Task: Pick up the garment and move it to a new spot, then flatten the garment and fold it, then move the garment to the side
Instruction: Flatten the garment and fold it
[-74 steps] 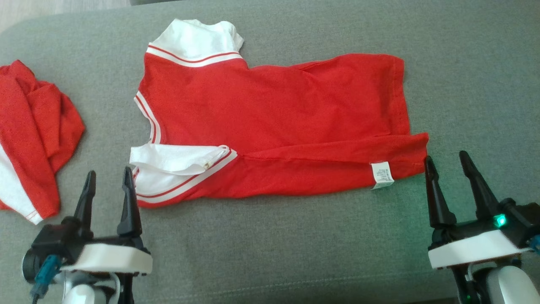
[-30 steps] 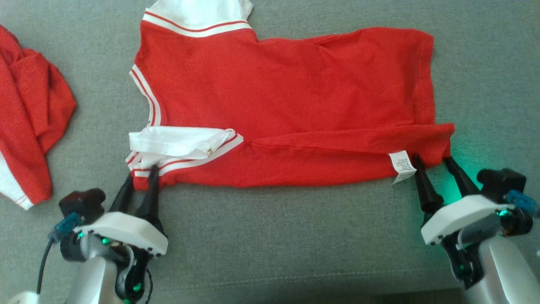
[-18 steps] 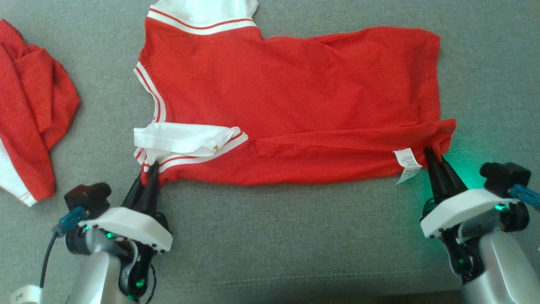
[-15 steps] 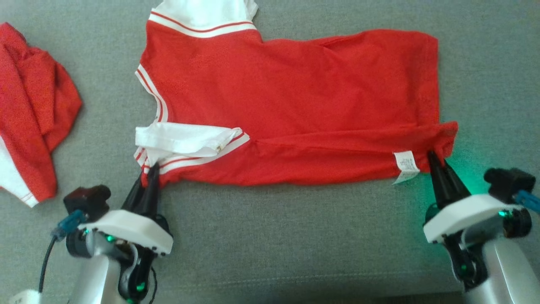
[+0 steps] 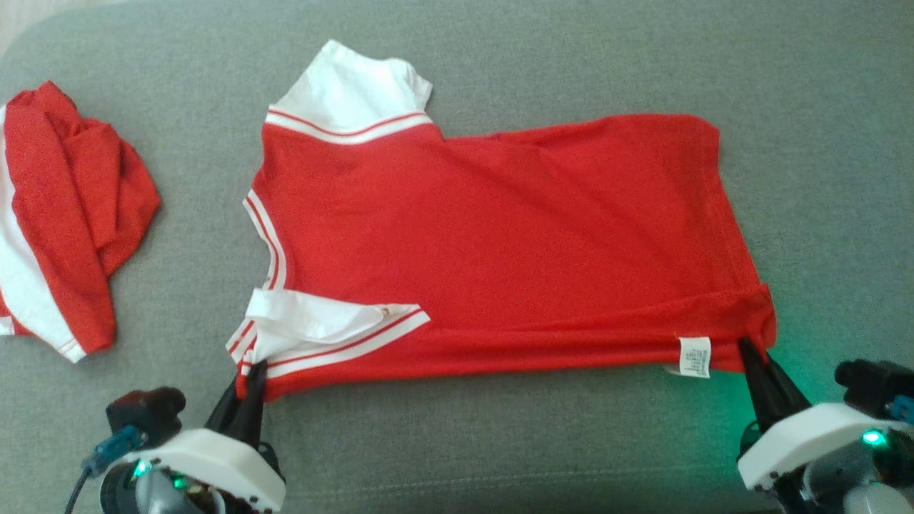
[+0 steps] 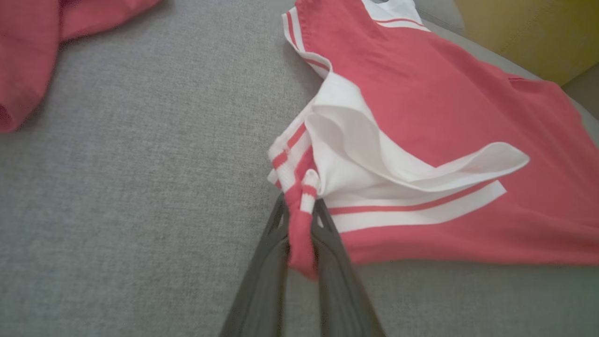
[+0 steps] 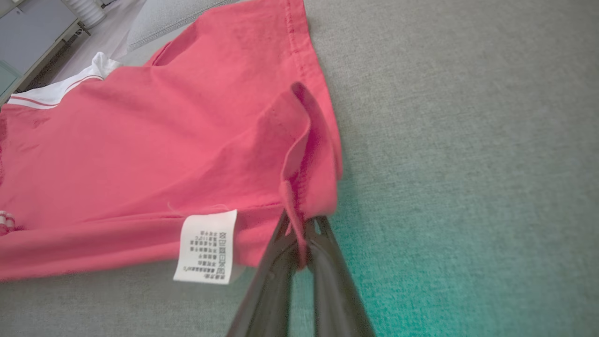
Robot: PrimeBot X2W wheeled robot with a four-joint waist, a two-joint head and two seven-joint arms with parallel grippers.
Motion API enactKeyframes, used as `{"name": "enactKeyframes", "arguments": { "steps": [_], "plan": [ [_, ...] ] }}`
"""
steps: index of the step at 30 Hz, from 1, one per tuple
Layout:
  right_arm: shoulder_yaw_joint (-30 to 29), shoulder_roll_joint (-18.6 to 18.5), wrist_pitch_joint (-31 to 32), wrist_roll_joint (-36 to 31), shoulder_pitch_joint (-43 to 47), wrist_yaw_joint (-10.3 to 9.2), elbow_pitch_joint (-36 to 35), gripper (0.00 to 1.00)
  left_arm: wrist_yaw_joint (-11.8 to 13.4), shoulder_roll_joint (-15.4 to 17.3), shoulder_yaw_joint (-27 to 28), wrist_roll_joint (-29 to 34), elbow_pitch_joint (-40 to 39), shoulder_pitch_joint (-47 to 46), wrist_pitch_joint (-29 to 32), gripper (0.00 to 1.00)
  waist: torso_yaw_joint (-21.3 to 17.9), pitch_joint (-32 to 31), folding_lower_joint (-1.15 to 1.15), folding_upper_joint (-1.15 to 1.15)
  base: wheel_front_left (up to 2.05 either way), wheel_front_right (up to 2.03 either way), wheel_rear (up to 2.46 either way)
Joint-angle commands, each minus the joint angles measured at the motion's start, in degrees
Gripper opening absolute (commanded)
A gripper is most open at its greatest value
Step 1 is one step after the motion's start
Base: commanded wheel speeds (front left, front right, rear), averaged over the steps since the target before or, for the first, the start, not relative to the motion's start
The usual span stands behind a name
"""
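A red garment (image 5: 485,243) with white sleeves and striped trim lies spread on the grey cushion (image 5: 457,442), its near edge folded over. My left gripper (image 5: 251,371) is shut on the near left corner by the white sleeve; in the left wrist view the striped trim (image 6: 299,196) is bunched between the dark fingers (image 6: 266,276) of that left gripper (image 6: 299,210). My right gripper (image 5: 746,348) is shut on the near right hem corner, beside a white care label (image 5: 695,356). The right wrist view has the red hem (image 7: 304,187) pinched at the right gripper (image 7: 299,224) and the label (image 7: 206,252) hanging left of it.
A second red and white garment (image 5: 64,214) lies crumpled at the cushion's left edge, also at the top left of the left wrist view (image 6: 42,47). Bare grey cushion runs along the front and right. A yellow surface (image 6: 529,32) stands beyond the cushion.
Both grippers went from open to shut on the garment's near corners. Since then the near edge has been drawn slightly toward me; the head camera has also shifted.
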Motion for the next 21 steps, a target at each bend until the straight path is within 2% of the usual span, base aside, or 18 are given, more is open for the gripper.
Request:
{"name": "enactKeyframes", "arguments": {
  "steps": [1,9,10,11,12,13,21],
  "plan": [
    [-0.03,-0.65,0.00,0.34,0.36,-0.05,-2.38,0.00,0.69,1.40,2.79,-0.31,-2.27,-0.46,0.13,0.00,0.07,-0.49,0.00,0.00,0.00,0.00,0.00],
    [-1.40,0.43,1.90,-0.13,3.30,-0.05,-5.20,0.00,2.01,1.88,2.21,-0.29,-5.36,1.99,3.03,0.00,0.05,-1.43,0.00,0.00,0.00,0.00,0.00],
    [-1.44,0.45,1.80,-0.34,3.10,-0.05,-5.36,0.06,2.33,1.81,2.11,-0.07,-5.34,1.82,3.10,1.00,0.03,-1.39,0.00,0.00,0.00,0.00,0.00],
    [-1.55,0.38,1.40,-0.92,2.73,-0.05,-5.60,0.33,2.40,1.74,1.88,0.06,-5.24,1.60,3.15,1.00,-0.02,-1.37,0.00,0.00,0.00,0.00,0.00],
    [-1.60,0.45,0.86,-1.12,2.28,-0.05,-5.94,0.51,2.41,1.51,1.76,-0.01,-5.18,1.27,2.94,1.00,-0.06,-1.34,0.00,0.00,0.00,0.00,0.00],
    [-1.70,0.35,0.47,-1.72,1.90,-0.05,-6.16,1.00,2.58,1.47,1.79,0.33,-5.21,0.90,2.18,1.00,-0.16,-1.36,0.00,0.00,0.00,0.00,0.00],
    [-0.90,-0.72,-5.40,-7.25,-1.87,-0.05,-12.38,1.00,5.61,1.91,1.96,5.91,-7.54,-1.48,-6.10,1.00,-0.71,-1.88,0.00,0.00,0.00,0.00,0.00]
  ]
}}
